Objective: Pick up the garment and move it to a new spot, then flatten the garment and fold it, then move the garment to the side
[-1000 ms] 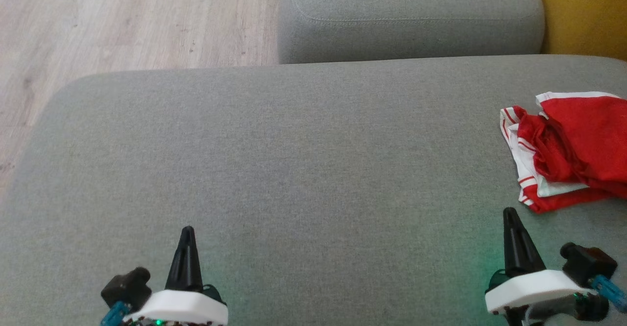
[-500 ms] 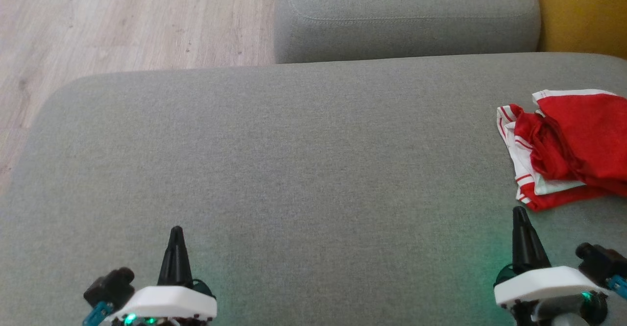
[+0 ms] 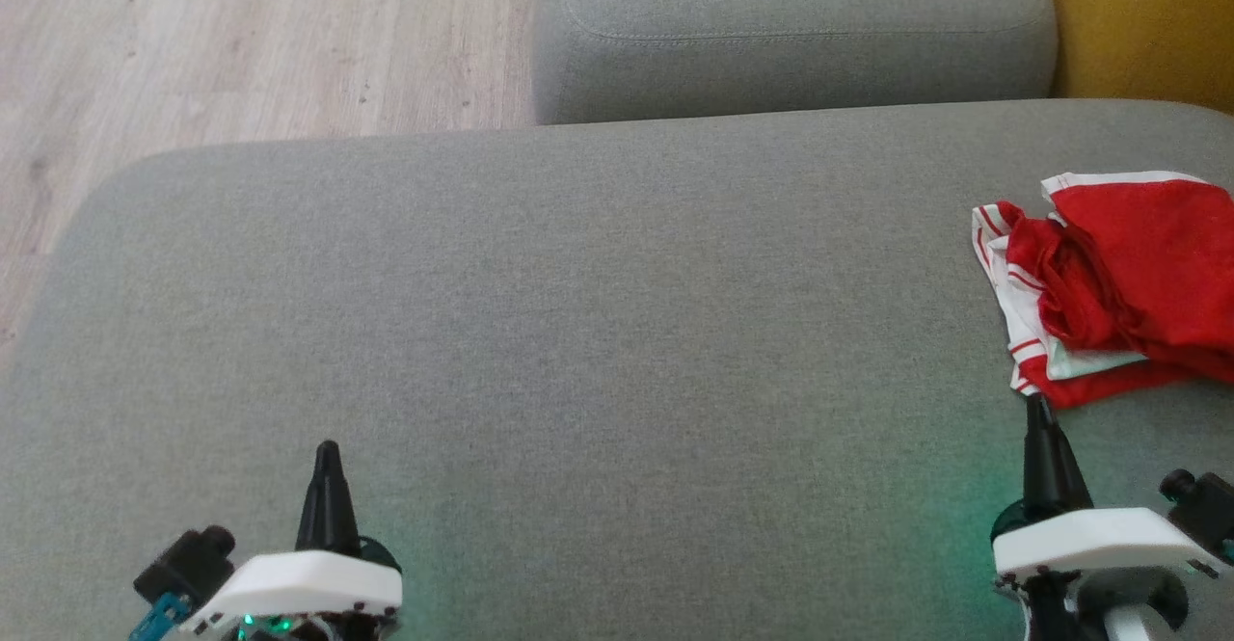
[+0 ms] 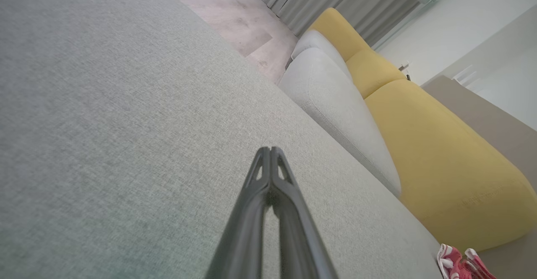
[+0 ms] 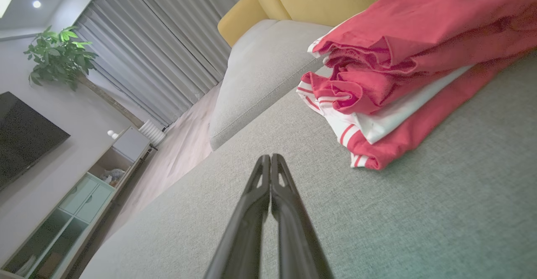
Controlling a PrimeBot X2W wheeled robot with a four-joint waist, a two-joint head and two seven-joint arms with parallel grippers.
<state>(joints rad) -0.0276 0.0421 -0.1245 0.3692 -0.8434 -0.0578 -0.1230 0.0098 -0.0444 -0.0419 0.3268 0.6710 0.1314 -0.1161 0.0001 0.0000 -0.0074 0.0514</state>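
Note:
A loosely folded red garment (image 3: 1118,284) with white striped trim lies in layers at the right edge of the grey cushion (image 3: 578,333). In the right wrist view the garment (image 5: 402,65) fills the upper right, and it peeks into the lower right corner of the left wrist view (image 4: 459,266). My right gripper (image 3: 1036,410) is shut and empty, its tip just short of the garment's near corner. Over the cushion's near left part my left gripper (image 3: 328,453) hovers shut, holding nothing. Both wrist views show the fingers pressed together: left (image 4: 270,151), right (image 5: 270,158).
A second grey cushion (image 3: 791,34) sits behind the seat, with yellow upholstery (image 3: 1147,24) at the far right. Wooden floor (image 3: 193,43) lies to the left. A TV, a cabinet (image 5: 84,195), a plant and curtains stand across the room.
The head camera has shifted a little. Both grippers have spread outward, the left one leftward and the right one rightward and closer to the garment's corner. Both stay shut.

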